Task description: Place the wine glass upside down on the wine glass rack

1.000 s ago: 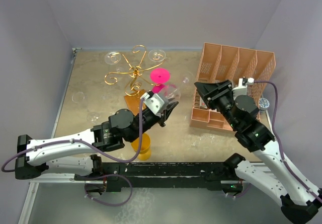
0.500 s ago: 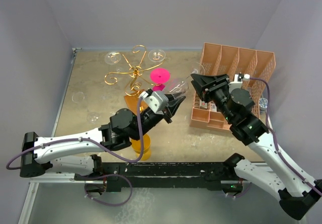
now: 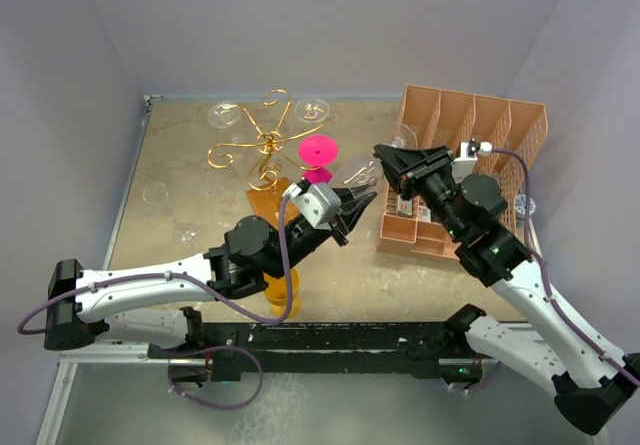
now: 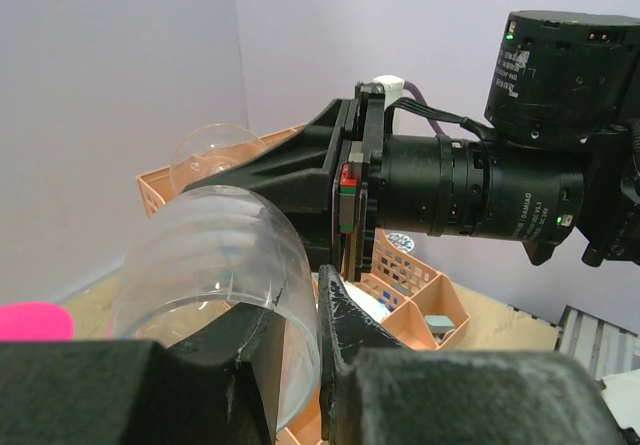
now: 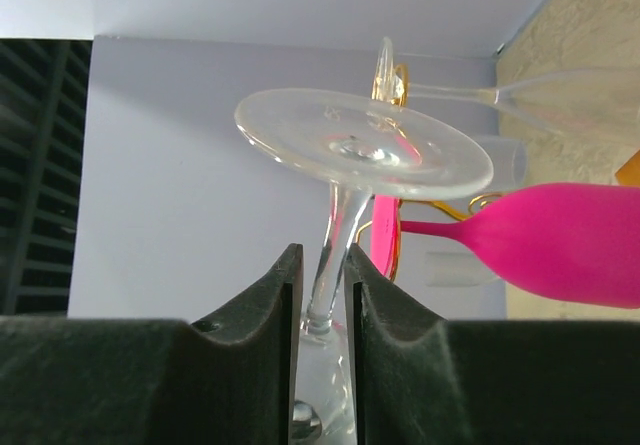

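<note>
Pinching the wine glass (image 4: 215, 265) by its bowl in our left gripper (image 4: 298, 325), we bracket its stem narrowly with our right gripper (image 5: 322, 295), grip uncertain; the rack (image 3: 262, 147) stands beyond our left gripper.

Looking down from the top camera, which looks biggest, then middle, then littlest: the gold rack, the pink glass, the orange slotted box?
1. The orange slotted box, biggest.
2. The gold wine glass rack.
3. The pink glass, littlest, though part of it is hidden.
</note>
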